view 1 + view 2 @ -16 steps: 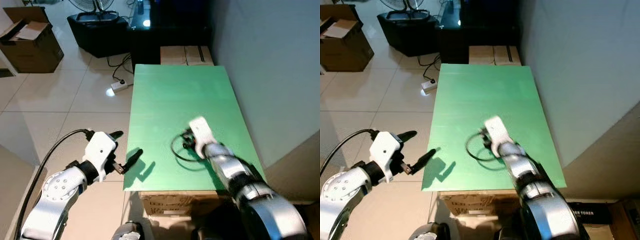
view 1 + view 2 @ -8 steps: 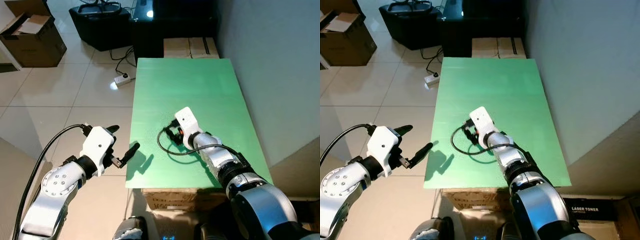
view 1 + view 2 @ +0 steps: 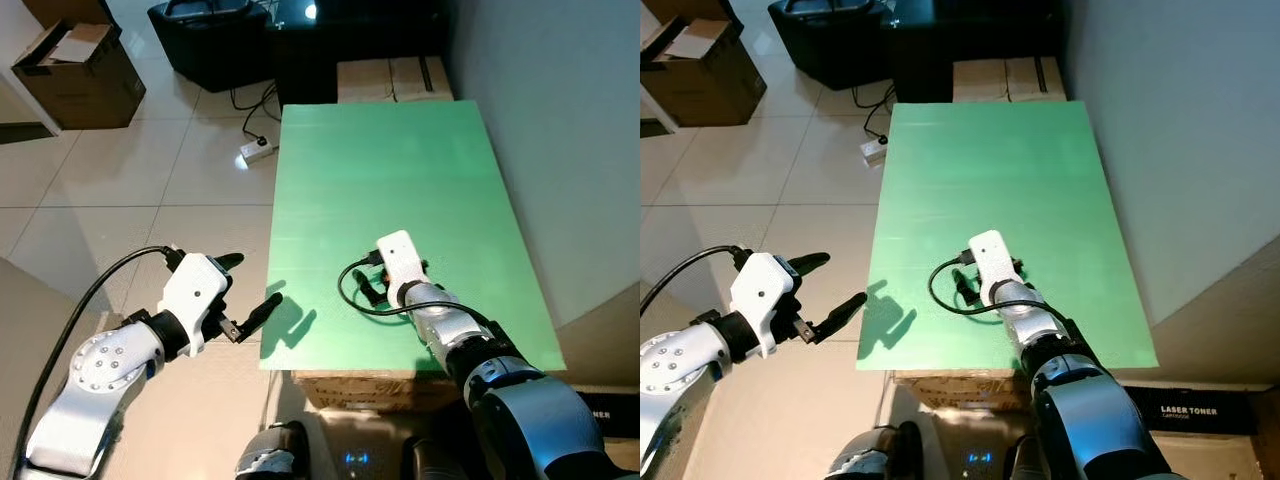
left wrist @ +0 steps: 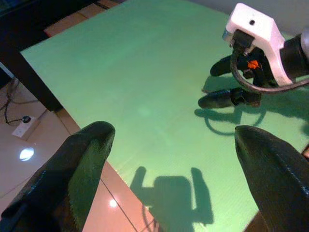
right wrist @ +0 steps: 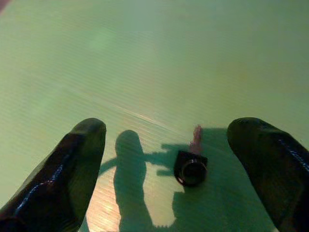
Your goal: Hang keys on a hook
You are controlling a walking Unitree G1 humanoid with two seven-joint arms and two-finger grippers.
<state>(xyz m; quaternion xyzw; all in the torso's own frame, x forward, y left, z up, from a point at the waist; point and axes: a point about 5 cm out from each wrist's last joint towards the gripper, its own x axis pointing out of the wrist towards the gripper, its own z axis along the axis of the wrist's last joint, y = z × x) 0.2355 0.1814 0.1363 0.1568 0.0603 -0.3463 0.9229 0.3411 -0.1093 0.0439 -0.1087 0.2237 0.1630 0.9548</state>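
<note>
On the green worktop (image 3: 400, 170), near its front edge, the right tool (image 3: 388, 285) is hovering low with its two black fingers (image 5: 72, 169) spread wide apart and gripping nothing; a black cable is looping out from its white wrist housing and curving over the green surface. Between those parted fingers, the right wrist view is showing a small dark object with a metal ring (image 5: 191, 170) lying flat on the worktop, with a short reddish piece jutting from it; this is likely the keys, though it is too small to tell for certain, and the tool is not touching it. Off the worktop's left edge, over the pale tiled floor (image 3: 130, 190), the left tool (image 3: 250, 290) is hanging with its fingers released and wide apart, holding nothing, its shadow falling on the near left corner of the green surface. Beyond the far end of the worktop, two flat cardboard boxes (image 3: 395, 78) are sitting against dark furniture, a white power strip (image 3: 257, 150) is lying on the tiles with its cord trailing away, and an open cardboard box (image 3: 82, 70) is standing at the far left. A grey wall (image 3: 560, 120) is running along the worktop's right side.
</note>
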